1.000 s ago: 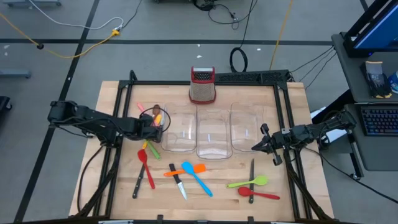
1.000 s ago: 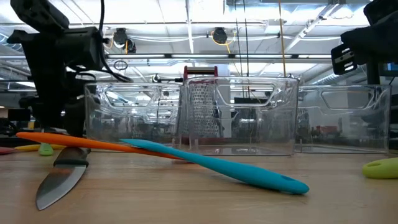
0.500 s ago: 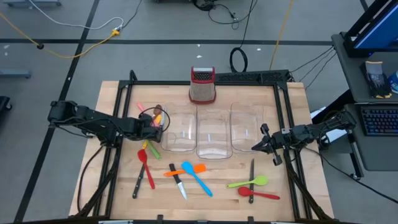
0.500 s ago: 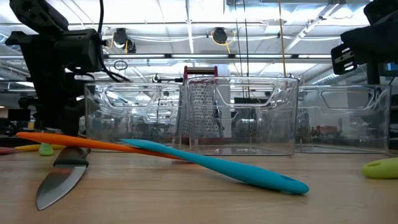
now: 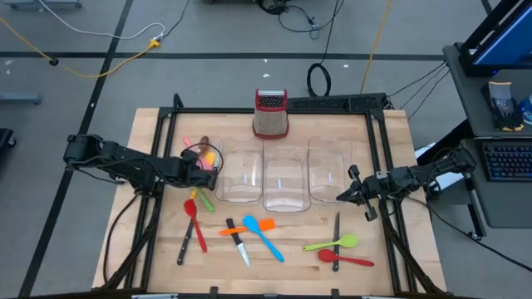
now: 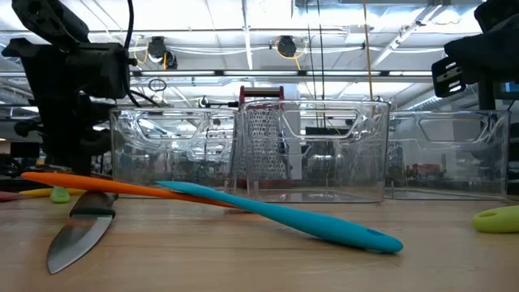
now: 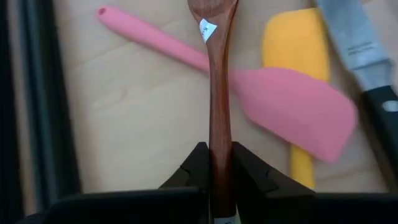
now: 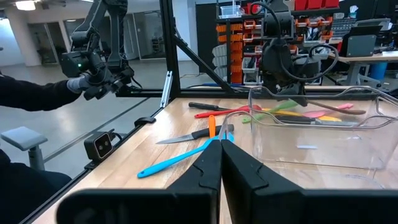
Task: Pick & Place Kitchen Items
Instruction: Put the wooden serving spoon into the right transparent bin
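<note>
Pinching the brown spoon [image 7: 216, 87] by its handle between its jaws, the left gripper [image 7: 216, 171] sits just short of the pink spatula [image 7: 273, 102], while the right gripper [image 8: 219, 163] waits with jaws together.

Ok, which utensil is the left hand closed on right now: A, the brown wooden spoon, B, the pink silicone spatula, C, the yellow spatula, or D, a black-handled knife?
A: in the left wrist view the left hand pinches the handle of the brown wooden spoon between its fingers, while the pink silicone spatula lies loose on the table beyond it.
</note>
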{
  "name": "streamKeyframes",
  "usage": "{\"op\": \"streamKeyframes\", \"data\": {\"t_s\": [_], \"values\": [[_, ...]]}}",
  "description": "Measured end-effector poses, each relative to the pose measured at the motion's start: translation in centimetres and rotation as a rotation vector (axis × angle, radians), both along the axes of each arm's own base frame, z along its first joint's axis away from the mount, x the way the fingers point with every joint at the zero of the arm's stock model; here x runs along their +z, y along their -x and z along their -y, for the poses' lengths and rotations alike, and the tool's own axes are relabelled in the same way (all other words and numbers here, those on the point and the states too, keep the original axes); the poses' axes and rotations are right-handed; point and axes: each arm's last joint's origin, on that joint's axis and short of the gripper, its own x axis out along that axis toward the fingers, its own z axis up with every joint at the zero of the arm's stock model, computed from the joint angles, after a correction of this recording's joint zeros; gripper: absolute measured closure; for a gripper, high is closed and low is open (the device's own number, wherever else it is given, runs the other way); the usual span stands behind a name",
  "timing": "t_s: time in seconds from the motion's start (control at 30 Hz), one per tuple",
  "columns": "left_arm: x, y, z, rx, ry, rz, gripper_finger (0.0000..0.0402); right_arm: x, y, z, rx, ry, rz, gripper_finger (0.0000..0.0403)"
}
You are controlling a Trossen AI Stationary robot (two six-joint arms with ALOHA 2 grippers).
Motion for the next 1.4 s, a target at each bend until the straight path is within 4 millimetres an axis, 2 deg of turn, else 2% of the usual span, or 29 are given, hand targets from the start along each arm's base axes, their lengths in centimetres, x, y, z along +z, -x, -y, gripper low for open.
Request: {"op": "streamKeyframes", "data": {"t_s": [0.17, 0.7, 0.93, 1.1, 1.23, 1.4], "values": [[0.8, 0.3, 0.2, 0.005, -0.06, 0.024, 0.0375, 0.0, 0.0, 0.0, 0.0, 0.0, -0.001, 0.0399], [7.7, -1.0, 0.9, -0.054, -0.266, 0.207, 0.0375, 0.0, 0.0, 0.0, -0.004, -0.002, 0.006, 0.0399], [8.5, -3.2, 2.1, -0.255, -0.233, 0.338, 0.0375, 0.4, 0.0, 0.0, -0.004, -0.015, 0.041, 0.0399], [9.4, -5.0, 3.1, -0.427, -0.174, 0.473, 0.0375, 1.8, 0.1, 0.0, -0.003, -0.07, 0.19, 0.0399], [10.2, -6.1, 3.7, -0.537, -0.14, 0.585, 0.0375, 2.2, -0.1, -0.1, -0.001, -0.089, 0.239, 0.0399], [11.5, -7.2, 4.1, -0.655, -0.122, 0.728, 0.0375, 2.3, -0.9, -0.4, 0.01, -0.125, 0.235, 0.0399]]}}
